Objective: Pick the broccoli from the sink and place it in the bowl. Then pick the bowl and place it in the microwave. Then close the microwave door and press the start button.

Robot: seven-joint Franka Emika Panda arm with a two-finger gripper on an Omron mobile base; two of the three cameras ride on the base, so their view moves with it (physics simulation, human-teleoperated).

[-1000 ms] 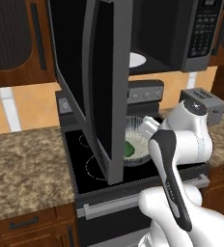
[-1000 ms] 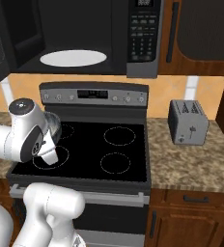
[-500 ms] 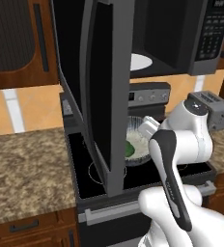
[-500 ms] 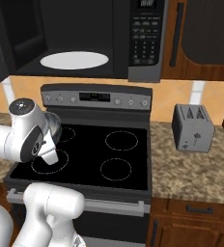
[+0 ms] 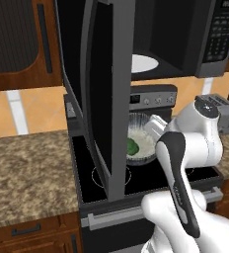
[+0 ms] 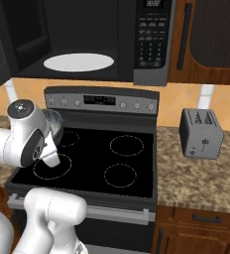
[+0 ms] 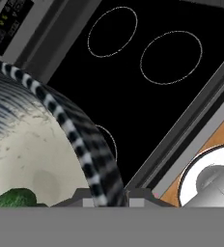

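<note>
The bowl (image 5: 142, 142), ribbed dark outside and pale inside, hangs tilted over the black stovetop (image 6: 112, 158) with the broccoli (image 5: 132, 146) lying in it. My gripper (image 5: 156, 124) is shut on the bowl's right rim. In the hand view the rim (image 7: 80, 140) runs down between my gripper's (image 7: 106, 195) tips, and the broccoli (image 7: 15, 198) sits low in the bowl. From the right, the bowl (image 6: 56, 126) peeks out behind my wrist. Above stands the microwave (image 6: 87, 34), its cavity showing a white turntable (image 6: 78, 62). The microwave door (image 5: 104, 89) is swung wide open, left of the bowl. The sink is out of view.
The keypad column (image 6: 150, 34) is on the microwave's right side. A grey toaster (image 6: 201, 133) stands on the granite counter (image 6: 201, 183) right of the stove. More granite counter (image 5: 27, 168) lies left of the stove. The stove's control panel (image 6: 102, 100) runs behind the burners.
The whole picture has shifted a little, so the base has moved relative to the stove. The bowl stays gripped in the same place relative to the arm.
</note>
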